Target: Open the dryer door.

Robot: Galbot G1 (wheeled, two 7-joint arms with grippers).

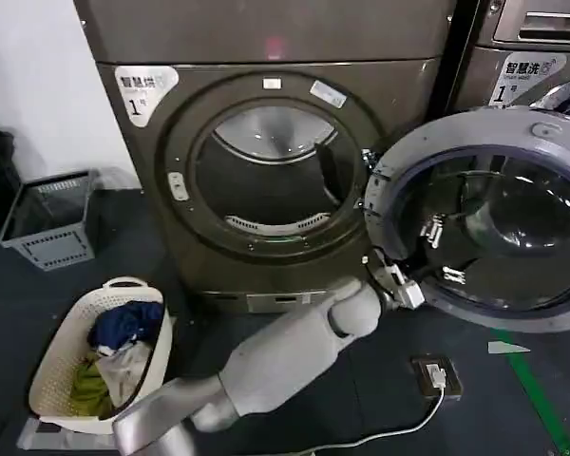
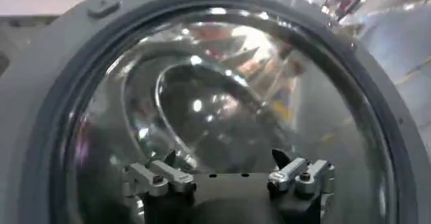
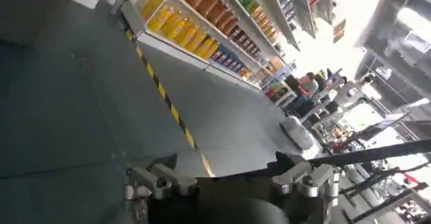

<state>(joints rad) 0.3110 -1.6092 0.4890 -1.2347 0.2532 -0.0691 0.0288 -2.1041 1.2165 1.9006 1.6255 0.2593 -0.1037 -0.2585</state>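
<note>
The left arm reaches from the low front of the head view up to the right, and the left gripper (image 1: 427, 255) stands at the inner face of the dryer door (image 1: 399, 161), its 2 fingers (image 2: 158, 177) spread apart and holding nothing. The dryer door hangs swung wide on the right of the dryer (image 1: 152, 190), its grey inner ring facing the robot. A laundry basket (image 1: 52, 366) with clothes sits on the floor at the left. The right gripper (image 3: 232, 178) points nearly level across the room, released, with store shelves (image 3: 195, 23) far behind.
</note>
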